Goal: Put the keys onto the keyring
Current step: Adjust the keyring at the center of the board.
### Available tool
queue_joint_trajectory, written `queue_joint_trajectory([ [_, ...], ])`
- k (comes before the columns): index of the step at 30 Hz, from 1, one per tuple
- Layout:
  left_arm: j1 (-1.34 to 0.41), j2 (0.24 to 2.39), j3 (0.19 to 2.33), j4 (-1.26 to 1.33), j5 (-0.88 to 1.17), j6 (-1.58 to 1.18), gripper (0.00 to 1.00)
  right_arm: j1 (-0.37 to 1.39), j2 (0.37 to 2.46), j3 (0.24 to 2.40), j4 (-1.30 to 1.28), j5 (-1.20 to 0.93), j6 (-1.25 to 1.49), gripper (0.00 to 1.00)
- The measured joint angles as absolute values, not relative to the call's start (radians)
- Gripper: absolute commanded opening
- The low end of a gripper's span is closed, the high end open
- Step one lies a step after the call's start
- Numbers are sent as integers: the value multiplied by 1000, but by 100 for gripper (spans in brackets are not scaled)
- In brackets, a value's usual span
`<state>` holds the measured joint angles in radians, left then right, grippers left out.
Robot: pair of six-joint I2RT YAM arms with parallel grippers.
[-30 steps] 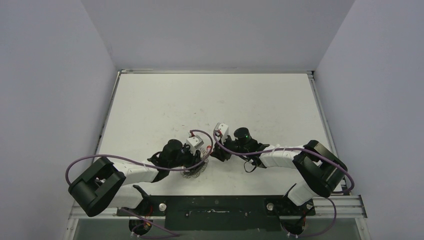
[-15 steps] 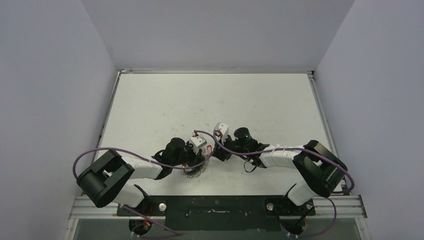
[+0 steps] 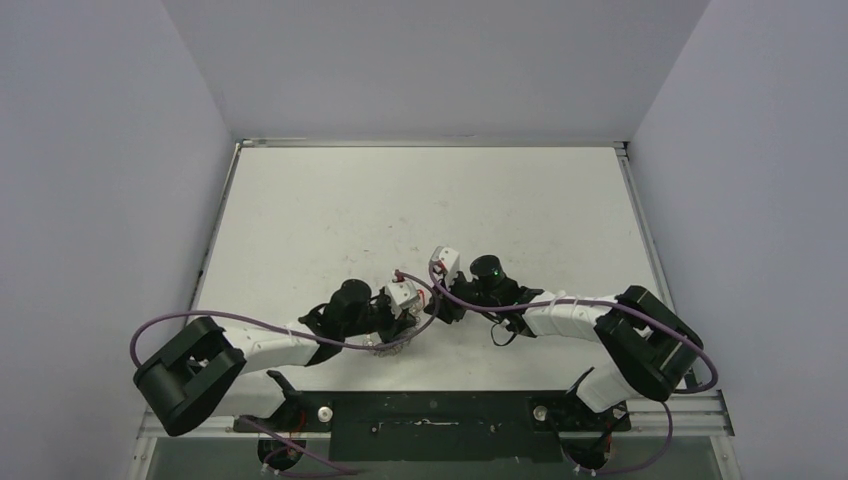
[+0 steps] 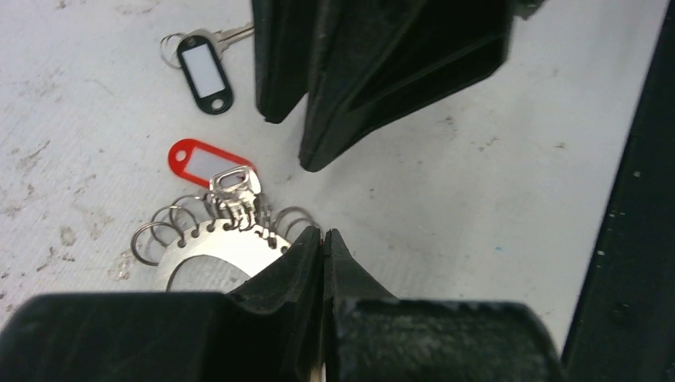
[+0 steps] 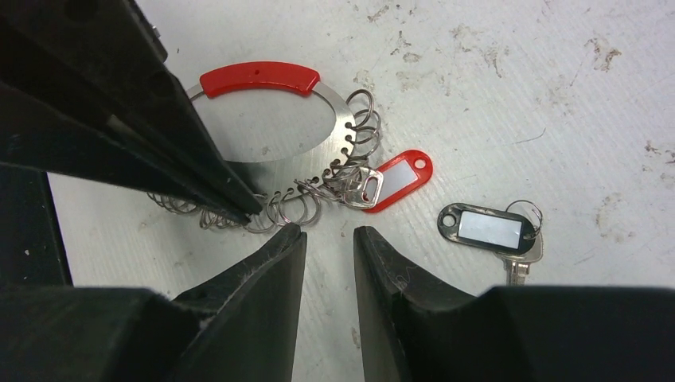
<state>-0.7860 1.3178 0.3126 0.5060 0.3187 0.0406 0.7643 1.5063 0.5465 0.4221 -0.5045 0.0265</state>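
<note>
**Beside the keyring, left gripper closed, right gripper parted**

Left gripper's fingers are pressed fully together at the keyring's edge; whether they pinch metal cannot be told. Right gripper stands partly open and empty, with the keyring just ahead of its tips. A red-tagged key rests against the small rings. Farther to the side, a black-tagged key lies loose.

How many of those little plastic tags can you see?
2. The red tag sits against the small loops of the keyring; the black tag lies apart, loose. More could be hidden.
</note>
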Motion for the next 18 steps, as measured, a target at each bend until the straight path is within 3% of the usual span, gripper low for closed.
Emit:
queue_joint_trajectory([
  [5, -823, 1200, 272, 475, 329, 34, 4, 764, 1460, 537, 400, -504, 19, 35],
  [8, -823, 1110, 235, 441, 306, -7, 43, 764, 1457, 536, 400, -500, 21, 38],
  [11, -823, 1025, 230, 374, 239, -75, 68, 759, 1459, 536, 408, -484, 43, 50],
  [12, -823, 997, 231, 350, 210, -101, 76, 754, 1463, 536, 414, -476, 55, 58],
  [15, -821, 939, 246, 262, 118, -172, 94, 738, 1479, 536, 430, -445, 104, 81],
  [18, -816, 916, 273, 181, 23, -254, 97, 717, 1486, 537, 442, -407, 153, 93],
])
